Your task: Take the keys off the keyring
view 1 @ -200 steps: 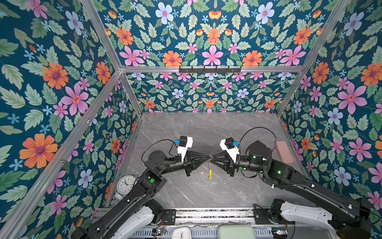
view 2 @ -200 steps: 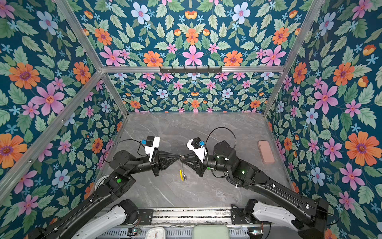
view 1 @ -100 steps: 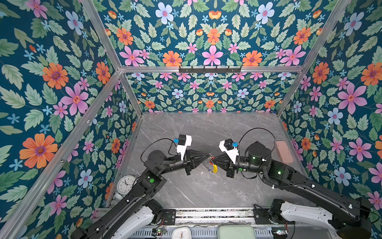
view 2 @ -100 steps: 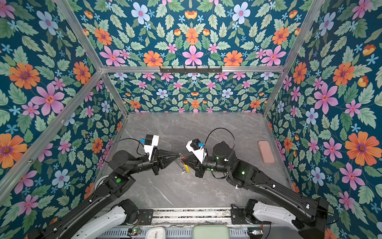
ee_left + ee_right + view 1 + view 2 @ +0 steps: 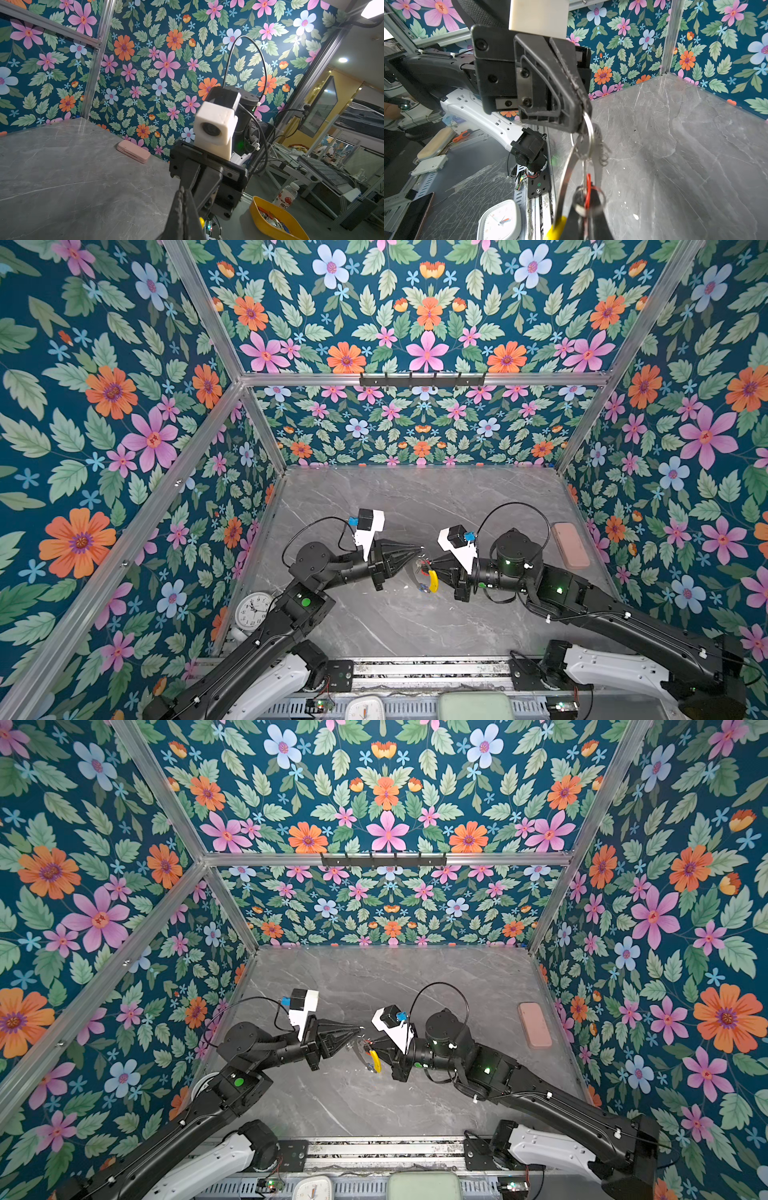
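Find the keyring (image 5: pixel 433 581) held clear of the grey table (image 5: pixel 415 497), slung between the two grippers near the table's middle in both top views.

Record the left gripper (image 5: pixel 419 549) with fingers pressed fully together, pinching the top of the hoop. Confirm this in the right wrist view, where the thin silver hoop comes straight out of the closed tips and the grey band hangs from it.

Record the right gripper (image 5: pixel 428 562) likewise closed tight, tips facing the left tips and just beside them. Note a red tag (image 5: pixel 588 185) and a small metal loop (image 5: pixel 589 199) sitting between the right fingers (image 5: pixel 600 228). Cannot tell which of the two is actually pinched.

Note the band's yellow section (image 5: pixel 376 1061) hanging just under the right gripper. Note the toothed edge of one silver key (image 5: pixel 604 151) dangling against the band. Cannot make out the second key.

Log a round white clock (image 5: pixel 252 611) at the table's left edge beside the left arm. Log a pink case (image 5: pixel 569 545) lying flat by the right wall, well apart from the keyring.
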Robot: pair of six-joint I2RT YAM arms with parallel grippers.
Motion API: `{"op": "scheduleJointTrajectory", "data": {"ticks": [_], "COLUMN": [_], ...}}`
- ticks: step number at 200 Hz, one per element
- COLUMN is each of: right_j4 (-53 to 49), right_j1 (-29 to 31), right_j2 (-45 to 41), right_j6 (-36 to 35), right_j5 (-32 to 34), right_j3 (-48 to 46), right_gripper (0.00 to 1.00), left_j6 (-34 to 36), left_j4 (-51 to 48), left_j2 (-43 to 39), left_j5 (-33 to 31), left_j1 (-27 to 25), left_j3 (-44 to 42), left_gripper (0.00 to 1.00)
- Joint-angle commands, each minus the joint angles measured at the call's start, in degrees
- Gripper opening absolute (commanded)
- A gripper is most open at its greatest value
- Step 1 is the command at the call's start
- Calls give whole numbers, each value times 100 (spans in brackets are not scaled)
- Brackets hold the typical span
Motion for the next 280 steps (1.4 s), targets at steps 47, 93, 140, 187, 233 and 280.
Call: {"op": "scheduleJointTrajectory", "data": {"ticks": [47,93,140,187,233,280], "right_j4": [-53,-187,-505,-284,-50,237], "right_j1": [2,9,-554,-1595,-1797,-1793], "right_j2": [-148,-266,-368,-161,326,1114], "right_j6": [-110,-103,183,1052,1551,1950], "right_j5": [143,262,100,-560,-547,-494], "right_j3": [54,87,105,-429,-1248,-1805], "right_gripper": [2,0,0,0,0,0], "left_j6": [198,451,782,873,867,863], "left_j4": [105,-292,-952,-1323,-1298,-1228], "left_j2": [-38,-191,-560,-1022,-1148,-1146], "left_j5": [218,40,-371,-695,-760,-782], "left_j1": [10,3,2,7,7,7], "left_j3": [48,36,-74,-254,-369,-431], "left_gripper": [0,0,0,0,0,0]}}
